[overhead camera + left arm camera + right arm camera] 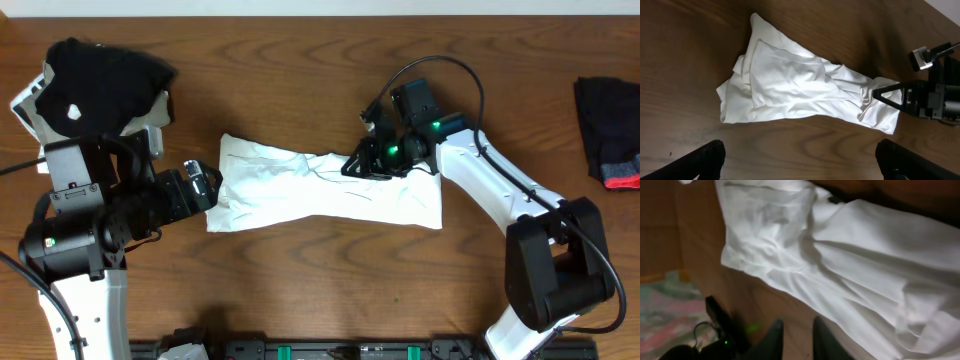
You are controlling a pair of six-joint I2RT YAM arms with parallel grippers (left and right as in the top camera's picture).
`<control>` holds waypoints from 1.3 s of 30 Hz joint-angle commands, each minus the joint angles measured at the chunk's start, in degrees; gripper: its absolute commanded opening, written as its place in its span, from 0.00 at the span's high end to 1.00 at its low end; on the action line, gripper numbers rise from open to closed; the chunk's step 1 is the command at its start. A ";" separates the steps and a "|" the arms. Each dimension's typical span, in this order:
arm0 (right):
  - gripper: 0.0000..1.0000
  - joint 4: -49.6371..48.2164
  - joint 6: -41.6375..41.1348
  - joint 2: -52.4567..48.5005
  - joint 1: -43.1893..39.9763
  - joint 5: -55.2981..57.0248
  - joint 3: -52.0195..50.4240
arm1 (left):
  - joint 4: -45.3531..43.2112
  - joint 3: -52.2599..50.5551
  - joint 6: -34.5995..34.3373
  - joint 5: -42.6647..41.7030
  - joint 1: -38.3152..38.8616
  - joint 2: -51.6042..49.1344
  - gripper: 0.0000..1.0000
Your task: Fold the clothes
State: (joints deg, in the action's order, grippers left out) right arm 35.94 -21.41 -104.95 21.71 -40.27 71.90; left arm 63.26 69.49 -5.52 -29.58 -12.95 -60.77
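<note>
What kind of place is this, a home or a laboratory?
Probably a robotics laboratory: a left arm and a right arm stand at a wooden table, with a white T-shirt laid between them.

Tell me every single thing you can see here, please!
T-shirt: one, white, bunched in a long strip across the middle of the table.
Garment with a white spot: one, black, top left corner.
Garment with red trim: one, black, right edge of the table.
Table: one, brown wood, under everything.
Left gripper: one, black, wide open at the T-shirt's left end.
Right gripper: one, black, a little open, at the T-shirt's upper edge.
</note>
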 commanded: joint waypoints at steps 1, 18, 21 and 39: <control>0.83 1.22 0.70 0.57 0.48 0.00 -0.11 | 0.35 -0.26 0.76 0.24 0.17 -0.22 0.02; 0.61 17.09 2.56 7.54 -7.54 23.89 0.09 | 0.50 -0.26 0.79 0.26 0.17 -0.22 0.02; 0.56 19.50 4.55 7.56 -7.43 26.38 0.09 | 0.50 -0.26 0.79 0.26 0.17 -0.22 0.02; 0.47 10.49 4.31 7.06 -6.51 27.98 -5.57 | 0.52 -0.26 0.76 0.24 0.17 -0.22 0.02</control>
State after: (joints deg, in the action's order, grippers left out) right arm 48.84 -17.63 -98.00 14.24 -10.79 68.38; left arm 63.68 69.47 -5.50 -29.58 -12.95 -60.77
